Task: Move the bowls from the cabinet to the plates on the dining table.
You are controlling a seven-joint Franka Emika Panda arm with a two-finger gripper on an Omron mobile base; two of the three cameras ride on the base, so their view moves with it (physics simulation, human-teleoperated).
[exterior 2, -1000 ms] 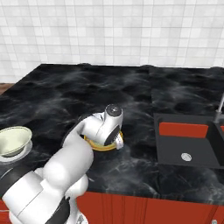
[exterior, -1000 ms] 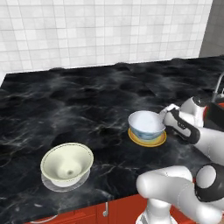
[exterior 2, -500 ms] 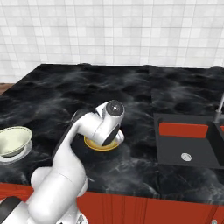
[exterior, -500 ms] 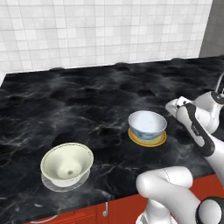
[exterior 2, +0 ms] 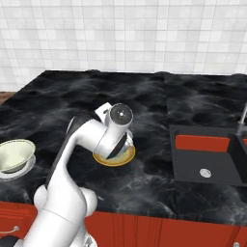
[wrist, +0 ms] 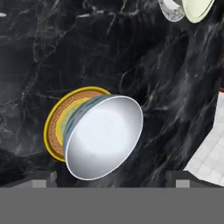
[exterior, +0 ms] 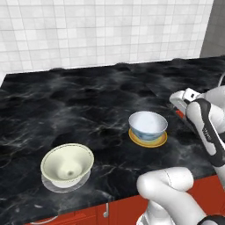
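The glossy white bowl (exterior: pixel 148 123) stands on the orange-yellow plate (exterior: pixel 149 140) on the black marble dining table (exterior: pixel 88 105). My gripper (exterior: pixel 179 102) hovers just right of it and above, open, with nothing between its fingers. In the hand view the white bowl (wrist: pixel 105 136) and its plate (wrist: pixel 54 129) lie ahead of the spread fingertips (wrist: pixel 42 178). The cream bowl (exterior: pixel 67 164) sits on the pale grey plate (exterior: pixel 66 185) near the front left edge, and its rim (wrist: pixel 197 6) shows in the hand view too. The cabinet is out of view.
A sink (exterior 2: pixel 207 157) with red inner walls is sunk into the counter at the right, and a faucet (exterior 2: pixel 241 120) rises beside it. White tiled wall (exterior: pixel 105 30) runs along the back. Red fronts (exterior 2: pixel 144 231) lie below the table edge.
My gripper has drawn back up and to the right, away from the white bowl. The bowl has stayed on the orange-yellow plate. The cream bowl has not moved.
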